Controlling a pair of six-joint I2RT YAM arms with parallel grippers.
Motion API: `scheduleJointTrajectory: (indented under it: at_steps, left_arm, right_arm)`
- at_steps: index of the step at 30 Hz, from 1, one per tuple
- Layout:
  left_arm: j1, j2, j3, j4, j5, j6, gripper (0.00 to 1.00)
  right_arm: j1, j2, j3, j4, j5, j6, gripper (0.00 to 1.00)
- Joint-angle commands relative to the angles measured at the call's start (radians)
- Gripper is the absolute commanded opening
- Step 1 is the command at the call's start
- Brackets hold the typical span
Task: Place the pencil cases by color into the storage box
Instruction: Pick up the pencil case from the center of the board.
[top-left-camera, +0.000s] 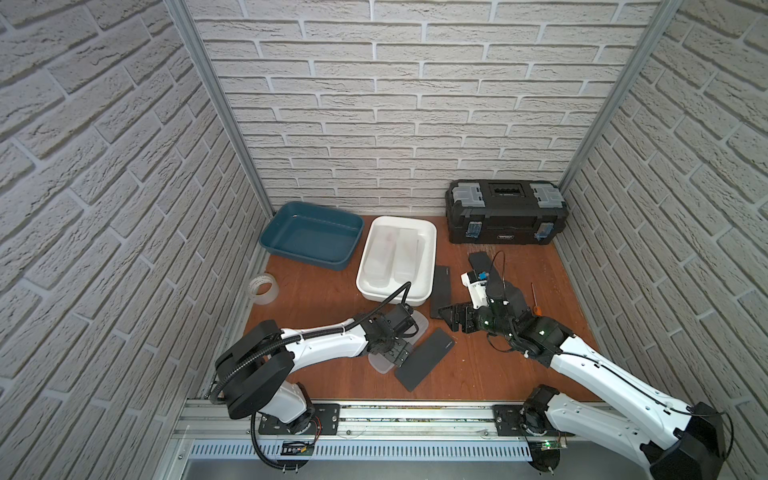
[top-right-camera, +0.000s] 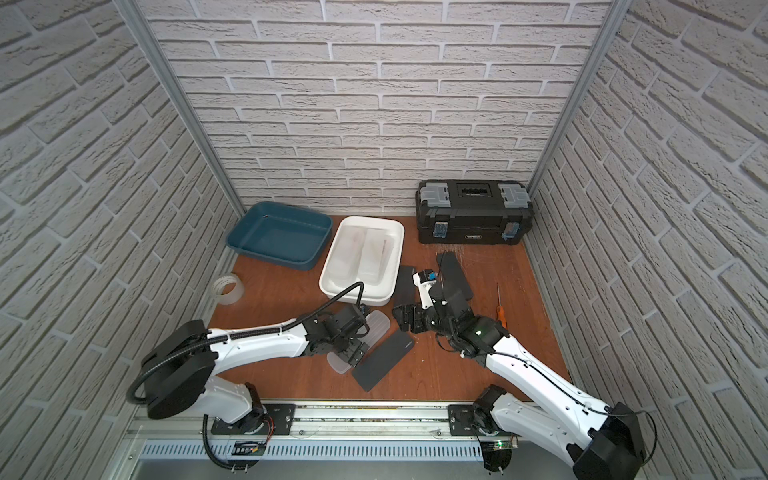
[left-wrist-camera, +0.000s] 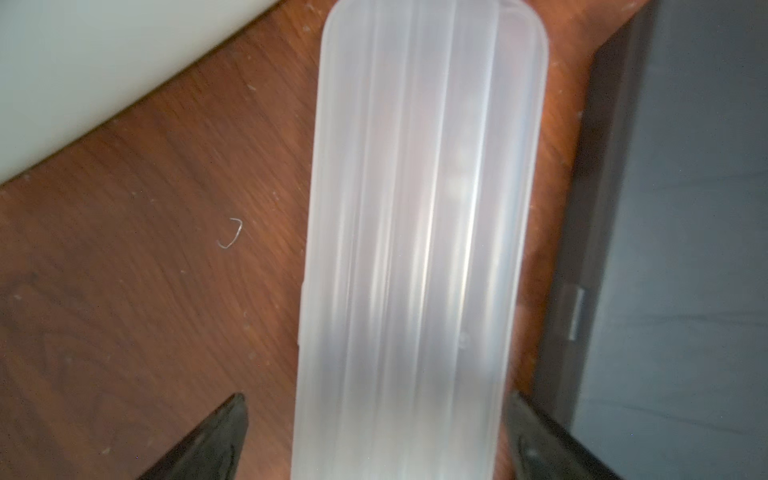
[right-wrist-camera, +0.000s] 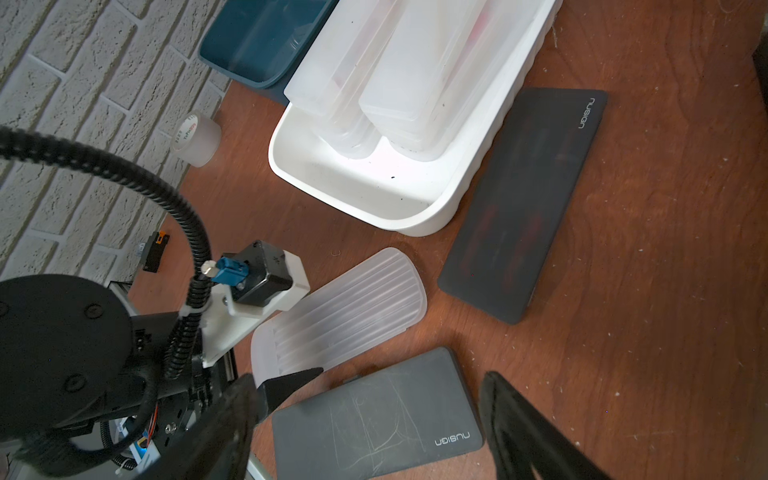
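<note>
Your left gripper (top-left-camera: 398, 352) is down low over the frosted translucent plastic pencil case (left-wrist-camera: 415, 208), which lies flat on the brown wooden counter (top-left-camera: 324, 299). Its jaws stand wide, one on each side of the case's end. In the left wrist view one finger is clear of the case's edge and the other sits close against it, so nothing is clamped. Just beside that case you have a thin matte black pencil case (top-left-camera: 424, 359), also flat on the counter. Your right gripper (right-wrist-camera: 403, 374) hangs with its jaws parted and nothing between them, and the end of that black case shows below the gap. A second black case (top-left-camera: 441, 291) lies along the side of the white plastic storage bin (top-left-camera: 386, 296), which holds frosted cases (top-left-camera: 405, 253). A third black case (top-left-camera: 480, 262) lies partly hidden behind your right arm. The teal plastic bin (top-left-camera: 307, 257) stands next to the white one.
</note>
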Motion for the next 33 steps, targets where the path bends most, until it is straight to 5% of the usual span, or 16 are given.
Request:
scheduleJointTrajectory:
  at_steps: [1,21,33]
  left_arm:
    - [-0.005,-0.027,-0.026,-0.002,0.005,-0.014,0.96]
    - [-0.025,0.024,-0.066,0.021,0.029,-0.031,0.94]
    - [-0.029,0.097,-0.005,-0.035,0.025,-0.03,0.84]
  right_arm:
    - [-0.002,0.01,-0.008,0.055,-0.017,-0.003,0.84]
    - [-0.002,0.001,-0.016,0.051,-0.016,-0.002,0.84]
    - [-0.002,-0.014,-0.025,0.045,-0.007,0.0,0.84]
